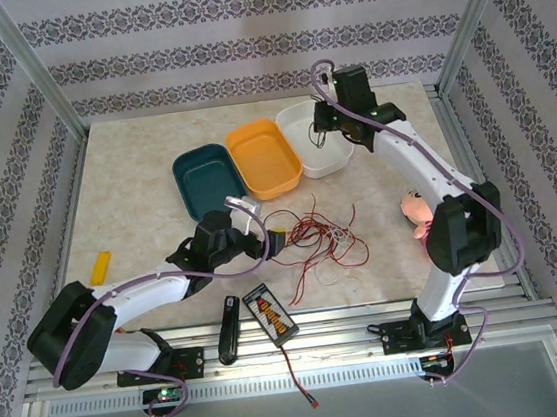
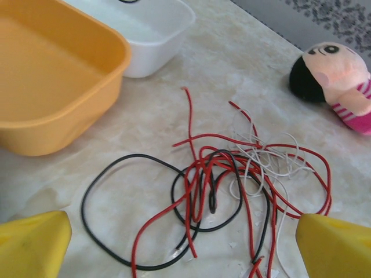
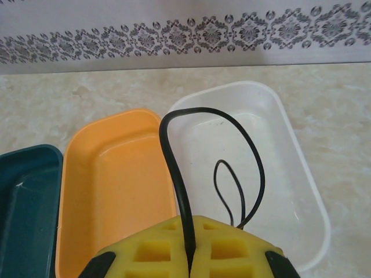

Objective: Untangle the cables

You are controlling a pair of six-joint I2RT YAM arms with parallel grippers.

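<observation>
Wide-open left tool (image 2: pixel 184 246), empty, low over tangle (image 2: pixel 211 174) of red, black, whitish cables on surface (image 2: pixel 243 52). Right tool (image 3: pixel 188 252) clamped on separate black cable (image 3: pixel 174 174), loop over white tray (image 3: pixel 290 139). From above: tangle mid-surface, between arms. Sorting step; next probably release into tray, then pinch single strand.

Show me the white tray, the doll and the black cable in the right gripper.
white tray (image 3: pixel 284 174), right wrist view, bare floor.
doll (image 2: pixel 337 66), left wrist view, face.
black cable (image 3: pixel 170 168), right wrist view, thick rising strand.
</observation>
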